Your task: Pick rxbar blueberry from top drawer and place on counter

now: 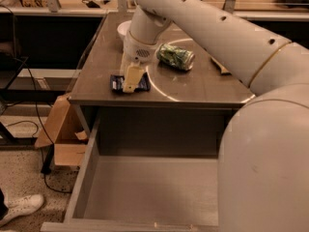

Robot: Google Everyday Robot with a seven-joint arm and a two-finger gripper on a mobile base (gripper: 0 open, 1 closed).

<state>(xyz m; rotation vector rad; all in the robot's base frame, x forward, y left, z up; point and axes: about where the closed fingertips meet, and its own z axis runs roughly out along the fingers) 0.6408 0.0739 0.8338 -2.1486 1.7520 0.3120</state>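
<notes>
**If the placing is done, only the release remains**

Since the cream-coloured claw [129, 82] stands right on top of the small flat navy-wrapped snack bar [143, 83], the bar lies straight beneath it rather than to either side. The bar rests on the grey-brown tabletop [193, 88] near the front left corner, its long axis running left to right along that edge. The claw seems to touch the wrapper, but I cannot tell whether it pinches the bar. The wide grey metal drawer [145, 187] hangs open below.

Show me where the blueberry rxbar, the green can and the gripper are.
rxbar blueberry [116, 84]: camera view, wrapper's left end.
crushed green can [176, 57]: camera view, middle of its side.
gripper [129, 82]: camera view, its tip, over the bar on the counter [203, 88].
</notes>
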